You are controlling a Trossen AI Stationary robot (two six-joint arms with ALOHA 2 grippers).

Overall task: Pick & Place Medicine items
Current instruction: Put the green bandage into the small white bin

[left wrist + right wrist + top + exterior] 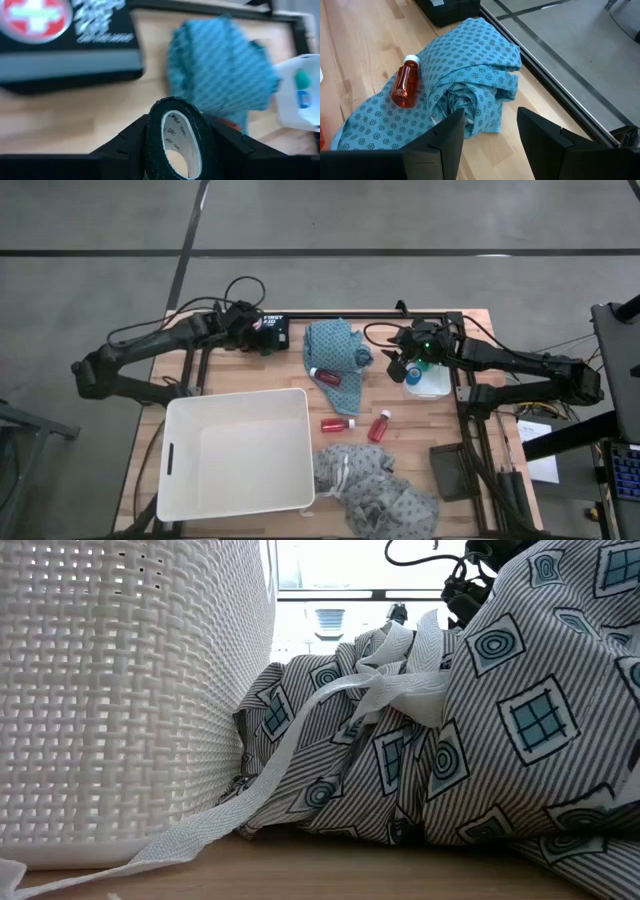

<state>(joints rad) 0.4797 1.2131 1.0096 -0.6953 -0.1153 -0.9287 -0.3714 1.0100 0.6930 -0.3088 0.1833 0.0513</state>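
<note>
Gripping a dark green roll (pixel 176 137) of tape, the left claw (pixel 262 332) is seen just beside the black first aid box (pixel 272 332), at the far edge of the bench (pixel 410 440). The roll is pinched between the two fingers, most likely so that it can be carried to the white basket (pixel 237 452), which sits nearer than the box.

Three red bottles are left lying flat. One red bottle (pixel 406 82) rests on the blue cloth (pixel 470 75), to the right of the box. The two others (pixel 338 424) (pixel 380 425) lie on bare wood, nearer than that cloth and just right of the basket.

The left arm is stretched in from the left side and bent toward the box. The right claw (pixel 490 127) is held partly open and empty above the blue cloth, by a white tub (pixel 428 380). The right arm is reached in from the right side.
</note>
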